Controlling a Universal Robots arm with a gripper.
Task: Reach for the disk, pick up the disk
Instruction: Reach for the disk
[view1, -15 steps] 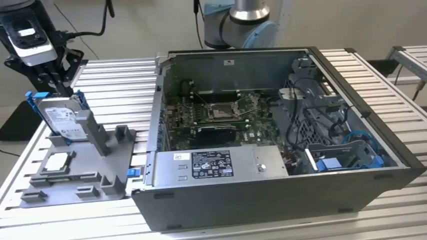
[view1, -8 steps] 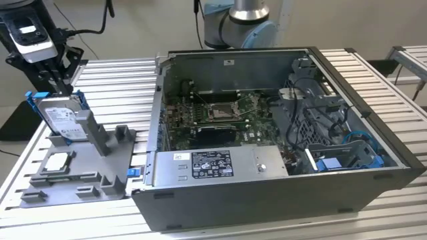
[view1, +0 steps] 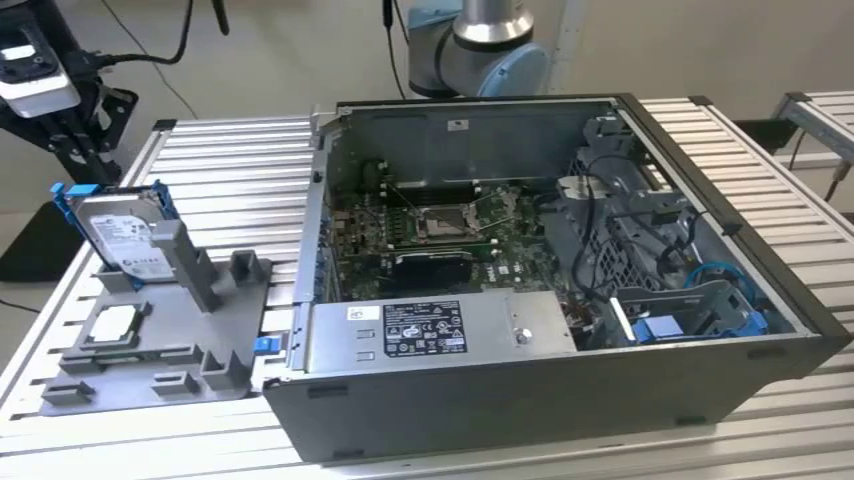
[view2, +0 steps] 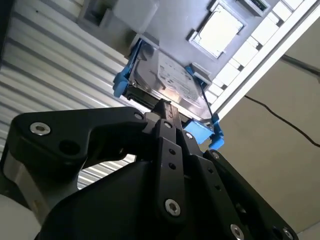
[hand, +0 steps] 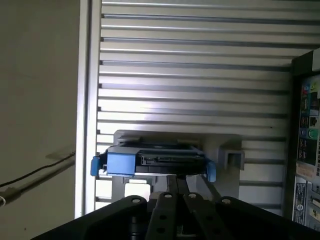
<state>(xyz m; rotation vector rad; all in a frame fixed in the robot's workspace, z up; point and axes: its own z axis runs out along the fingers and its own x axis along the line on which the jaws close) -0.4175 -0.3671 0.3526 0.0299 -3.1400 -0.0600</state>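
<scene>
My claw (hand: 178, 181) hangs just above the disk (view1: 123, 232), tips pressed together, holding nothing.

At the exterior view's left the disk stands on edge, leaning in the grey stand (view1: 200, 335), near my claw but apart from it. The small chip (view1: 112, 325) lies flat lower on that stand, and the open computer case (view1: 561, 385) sits to the right. Closed like this, I judge my tips could strike the disk's upper edge and rock it in its slot. The first wrist view gives me its connector edge and blue frame (hand: 120, 162) head-on, lined up with my tips; the exterior view gives the gap and the label face.
</scene>
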